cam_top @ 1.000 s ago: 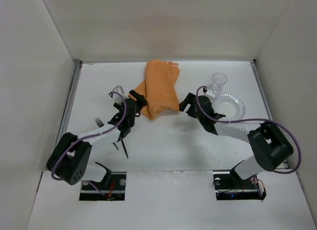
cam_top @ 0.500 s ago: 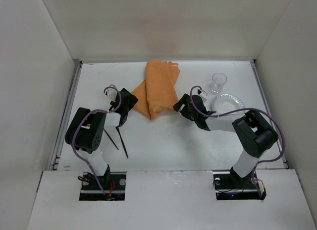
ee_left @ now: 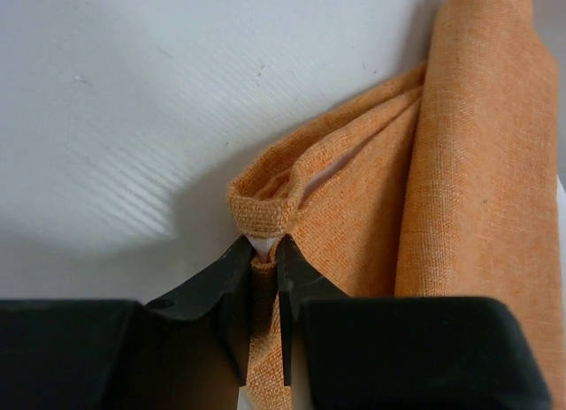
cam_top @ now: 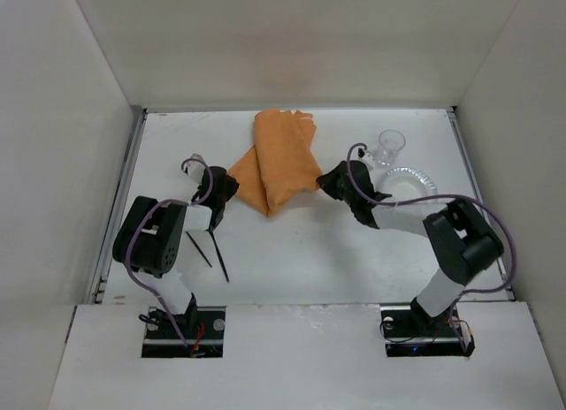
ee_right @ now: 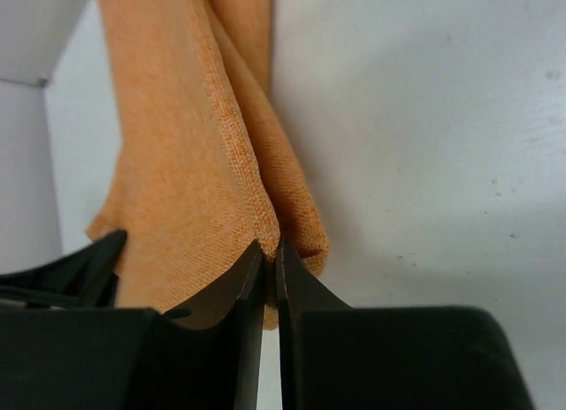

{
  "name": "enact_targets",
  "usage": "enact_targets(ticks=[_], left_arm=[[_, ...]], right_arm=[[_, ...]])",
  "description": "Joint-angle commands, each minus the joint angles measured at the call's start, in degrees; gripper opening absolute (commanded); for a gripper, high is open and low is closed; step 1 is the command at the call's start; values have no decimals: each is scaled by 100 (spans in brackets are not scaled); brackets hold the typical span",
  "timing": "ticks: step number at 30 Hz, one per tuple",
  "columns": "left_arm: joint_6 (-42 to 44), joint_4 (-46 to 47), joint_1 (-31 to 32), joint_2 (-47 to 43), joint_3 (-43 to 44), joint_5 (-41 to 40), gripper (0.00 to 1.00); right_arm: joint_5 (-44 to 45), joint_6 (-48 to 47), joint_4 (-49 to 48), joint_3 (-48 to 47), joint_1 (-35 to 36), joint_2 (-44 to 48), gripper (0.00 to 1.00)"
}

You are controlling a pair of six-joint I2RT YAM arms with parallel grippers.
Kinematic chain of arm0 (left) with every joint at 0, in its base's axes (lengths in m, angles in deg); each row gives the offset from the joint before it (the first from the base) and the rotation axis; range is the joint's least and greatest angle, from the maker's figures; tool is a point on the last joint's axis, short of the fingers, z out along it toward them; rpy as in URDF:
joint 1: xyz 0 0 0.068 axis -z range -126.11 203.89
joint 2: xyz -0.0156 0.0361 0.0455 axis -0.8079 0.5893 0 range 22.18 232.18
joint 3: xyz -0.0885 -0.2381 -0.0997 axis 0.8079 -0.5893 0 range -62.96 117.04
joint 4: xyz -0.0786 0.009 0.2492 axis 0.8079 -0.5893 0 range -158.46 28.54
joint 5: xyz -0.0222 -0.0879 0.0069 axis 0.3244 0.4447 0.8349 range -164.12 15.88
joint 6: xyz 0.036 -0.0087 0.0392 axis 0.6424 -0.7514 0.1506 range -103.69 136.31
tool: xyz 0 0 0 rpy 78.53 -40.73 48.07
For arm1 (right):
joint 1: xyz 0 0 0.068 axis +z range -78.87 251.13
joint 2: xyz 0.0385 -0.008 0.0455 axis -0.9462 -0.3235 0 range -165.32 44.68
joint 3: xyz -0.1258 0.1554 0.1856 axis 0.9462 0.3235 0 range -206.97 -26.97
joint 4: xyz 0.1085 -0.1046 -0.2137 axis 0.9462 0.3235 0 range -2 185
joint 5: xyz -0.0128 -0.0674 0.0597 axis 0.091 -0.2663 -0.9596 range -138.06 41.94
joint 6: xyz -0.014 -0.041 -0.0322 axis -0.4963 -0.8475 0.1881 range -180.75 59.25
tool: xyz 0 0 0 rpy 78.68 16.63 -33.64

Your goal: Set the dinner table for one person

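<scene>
Two grippers are working on one orange mat [cam_top: 281, 158] at once. The left gripper [ee_left: 263, 251] is pinching the mat's near left corner, its jaws almost together with a fold of cloth between them. The right gripper [ee_right: 271, 251] is nipping the near right corner the same way, jaws narrowed to a sliver on the hem.

The mat is lying doubled over on itself in a bunched strip, so I am judging that the step in hand is spreading it flat, the first part of laying the place. The next move is calling for both arms to be pulling outward from the mat's middle, evenly, so the cloth is opening without slipping out of either pinch.

The table [cam_top: 309, 269] is lying under the mat and reaching out on every side of it.

Counting up:
- one mat
- one plate [cam_top: 424, 176] right of the mat
- one clear cup [cam_top: 389, 145] also right of the mat, farther back
- two slim dark pieces [cam_top: 217, 255] left of the mat and nearer, probably cutlery, though too thin to tell which
</scene>
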Motion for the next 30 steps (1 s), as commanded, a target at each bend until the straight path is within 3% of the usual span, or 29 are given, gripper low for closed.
enact_targets(ticks=[1,11,19,26,29,30], left_arm=[[167,250,-55,-782,-360,-473,10],[149,-206,-169,-2443,-1670,-896,7],[422,-1672,410,-4209,-2066,-1703,9],[1334,-2518,1061,-5045,-1970,-2785,28],[1713,-2475,1097,-4976,-1742,-2786,46],[1766,-2440,1105,-4880,-1645,-2760,48]], right_arm=[[767,-617,-74,115,-44,1096,12],[2333,-769,2069,1996,404,3654,9],[1938,-417,3574,2068,790,4095,11],[2396,-487,4594,1787,1055,4569,18],[2352,-820,4788,1602,1160,4649,33],[2387,-900,4797,1550,1204,4658,45]])
